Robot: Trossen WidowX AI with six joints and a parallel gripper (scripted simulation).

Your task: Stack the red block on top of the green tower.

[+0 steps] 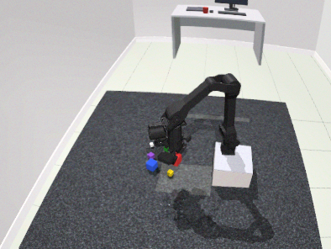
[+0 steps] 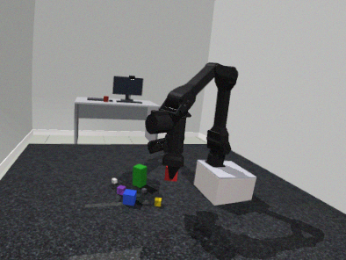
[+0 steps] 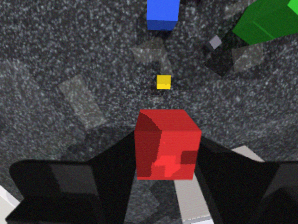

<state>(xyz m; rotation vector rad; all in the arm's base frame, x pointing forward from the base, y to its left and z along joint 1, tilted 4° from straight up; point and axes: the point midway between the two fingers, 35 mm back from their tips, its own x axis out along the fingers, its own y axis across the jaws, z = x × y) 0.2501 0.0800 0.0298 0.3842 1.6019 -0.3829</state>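
Red cube-shaped block (image 3: 167,145) sits clamped between the two black fingers of the parallel-jaw gripper (image 3: 167,172), jaws about half open and pressed against its sides. Exterior view shows the block (image 2: 170,175) hanging clear of the dark speckled carpet (image 2: 66,224), off the floor. Tall green rectangular tower (image 2: 140,175) stands upright at the block's 9 o'clock in that view, near but not touching. Wrist view: small yellow cube (image 3: 163,82) at 12 o'clock beyond the red block, blue cube (image 3: 163,14) farther at 12, green tower (image 3: 265,22) at 1 to 2 o'clock. Small purple cube (image 2: 121,190) just beside the blue one (image 2: 129,197); tiny white cube (image 2: 114,180) at the tower's 9 o'clock. Arm rises from a white box base (image 2: 224,181).
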